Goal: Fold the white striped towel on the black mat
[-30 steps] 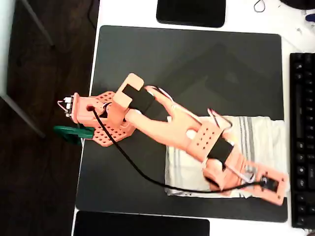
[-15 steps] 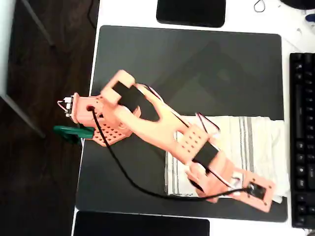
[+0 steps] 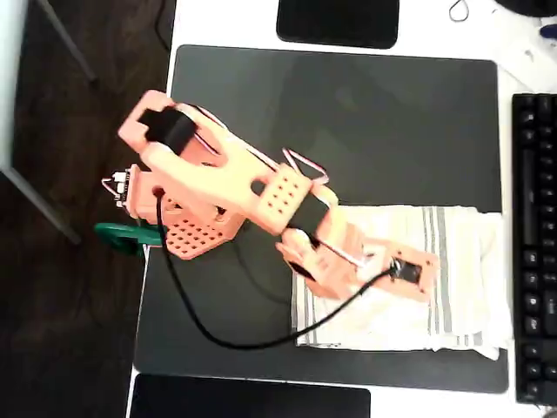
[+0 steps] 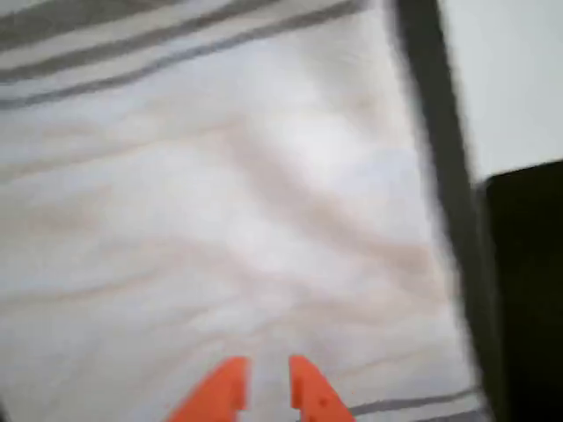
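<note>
The white striped towel [image 3: 461, 287] lies flat and slightly wrinkled on the lower right part of the black mat [image 3: 348, 113], its right edge near the mat's right edge. My orange gripper [image 3: 418, 277] hangs over the middle of the towel, pointing nearly straight down. In the wrist view the gripper [image 4: 268, 387] has its two orange fingertips [image 4: 229, 387] close together with nothing between them, above the towel [image 4: 264, 193]. Grey stripes run along the top of that view, and a strip of the mat [image 4: 444, 176] shows at the right. The arm covers the towel's upper left part.
A black keyboard [image 3: 535, 244] lies along the right edge. Glossy black rectangles sit above [image 3: 339, 22] and below [image 3: 252, 401] the mat. A green clamp [image 3: 130, 233] holds the arm's base at the table's left edge, with dark floor beyond.
The arm has pulled back from the towel's lower right corner, up and to the left, with its elbow raised. The towel stays spread flat.
</note>
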